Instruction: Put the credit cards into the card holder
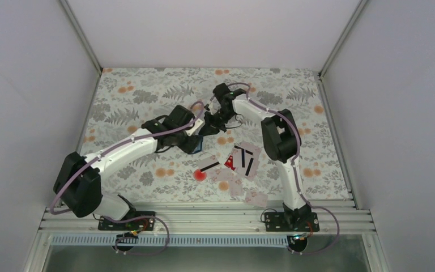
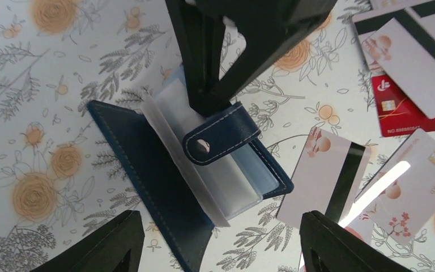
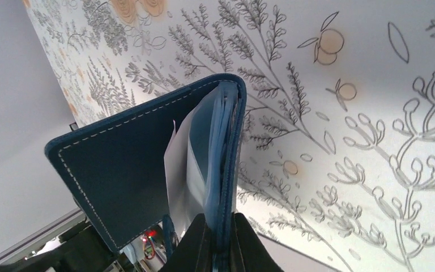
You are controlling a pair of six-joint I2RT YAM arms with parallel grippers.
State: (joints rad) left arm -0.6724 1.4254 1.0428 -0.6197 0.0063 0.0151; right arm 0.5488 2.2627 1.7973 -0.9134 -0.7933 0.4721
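Note:
The card holder (image 2: pixel 158 175) is held open above the flowered table, navy, with pale clear pockets (image 2: pixel 226 181) and its snap tab (image 2: pixel 221 135) folded over them. My right gripper (image 3: pixel 221 241) is shut on the edge of one cover of the card holder (image 3: pixel 124 158), and its dark fingers (image 2: pixel 204 62) reach down from the top of the left wrist view. My left gripper (image 2: pixel 221 246) hovers open just in front of the holder, nothing between its jaws. Credit cards lie to the right: a pale one with a black stripe (image 2: pixel 325 181), a red one (image 2: pixel 399 107) and more (image 1: pixel 242 160).
Further pale cards (image 1: pixel 254 197) lie near the table's front edge by the right arm's base. A red round spot (image 1: pixel 200 175) sits left of the card pile. Both arms meet over the middle of the table (image 1: pixel 136 90); white walls stand on three sides.

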